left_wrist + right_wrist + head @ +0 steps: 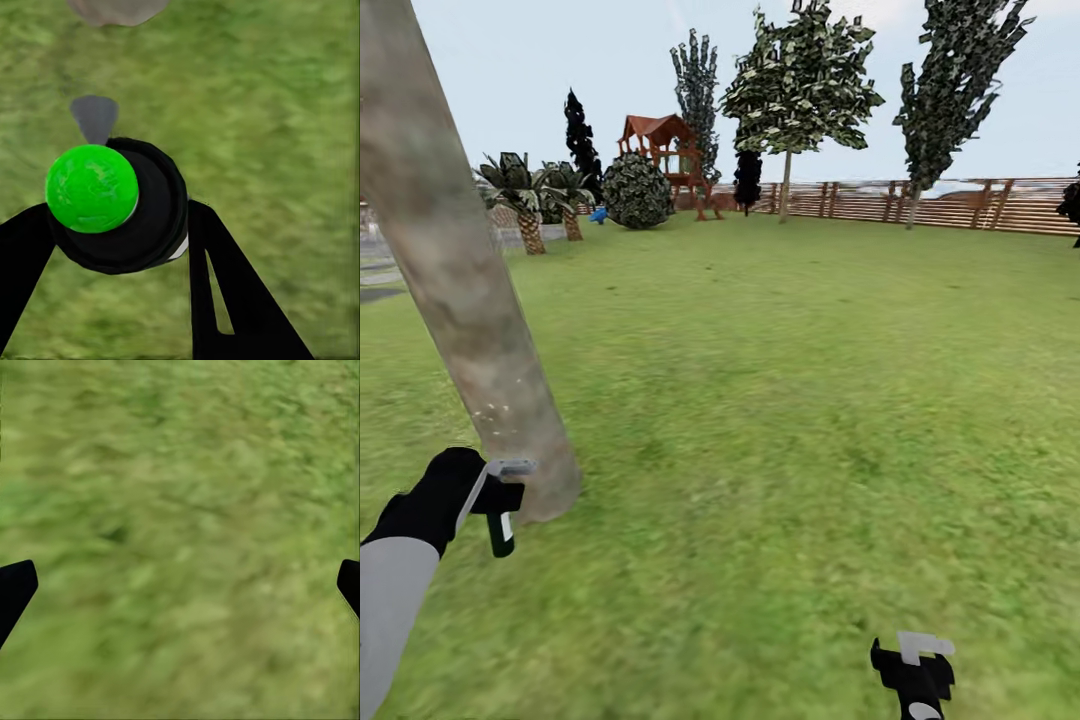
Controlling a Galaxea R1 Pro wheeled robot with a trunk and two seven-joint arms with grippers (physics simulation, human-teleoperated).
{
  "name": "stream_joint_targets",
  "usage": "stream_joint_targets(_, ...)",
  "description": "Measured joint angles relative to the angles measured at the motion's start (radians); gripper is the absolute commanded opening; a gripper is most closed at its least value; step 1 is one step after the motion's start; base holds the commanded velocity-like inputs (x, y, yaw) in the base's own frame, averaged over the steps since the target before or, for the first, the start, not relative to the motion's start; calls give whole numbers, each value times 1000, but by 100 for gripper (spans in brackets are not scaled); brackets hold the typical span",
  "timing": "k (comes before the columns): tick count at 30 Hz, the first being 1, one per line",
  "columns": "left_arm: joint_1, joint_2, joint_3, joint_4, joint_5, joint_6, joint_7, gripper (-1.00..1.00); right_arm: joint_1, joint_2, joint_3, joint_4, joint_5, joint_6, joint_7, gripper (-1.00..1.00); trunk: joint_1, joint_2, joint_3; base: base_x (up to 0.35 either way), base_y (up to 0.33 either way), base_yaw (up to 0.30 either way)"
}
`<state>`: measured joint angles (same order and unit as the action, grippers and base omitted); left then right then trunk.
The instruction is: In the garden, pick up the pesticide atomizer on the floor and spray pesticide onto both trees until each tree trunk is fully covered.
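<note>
Gripping the atomizer (501, 532) beside the near trunk (460, 300), the left claw (500, 490) should sweep spray upward; right claw (915, 670) hangs wide.

Lawn (810, 400) underfoot, green and mottled, running out to the fence (960, 205).

From my seat the grass looked blurred and bare through the middle; a thick pale trunk (455, 270) stood rooted in it at my left, leaning. Farther off, two short palms (530, 200), a round bush (637, 190), a play tower (665, 150) and several trees (795, 90) stood on it, near the fence line.
</note>
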<state>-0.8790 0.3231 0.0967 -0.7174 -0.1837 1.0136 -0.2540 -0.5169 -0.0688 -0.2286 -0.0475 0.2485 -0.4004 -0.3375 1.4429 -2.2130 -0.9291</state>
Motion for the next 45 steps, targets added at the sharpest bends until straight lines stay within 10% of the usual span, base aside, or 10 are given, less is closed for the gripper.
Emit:
stream_joint_targets(32,86,-27,36,112,-10,-78,12,-100,0,1,0,0,2,0,0,100,0,0,0,217,-26,122)
stream_joint_targets(45,122,-54,109,89,-10,-100,18,-100,0,3,0,0,1,0,0,100,0,0,0,11,0,177)
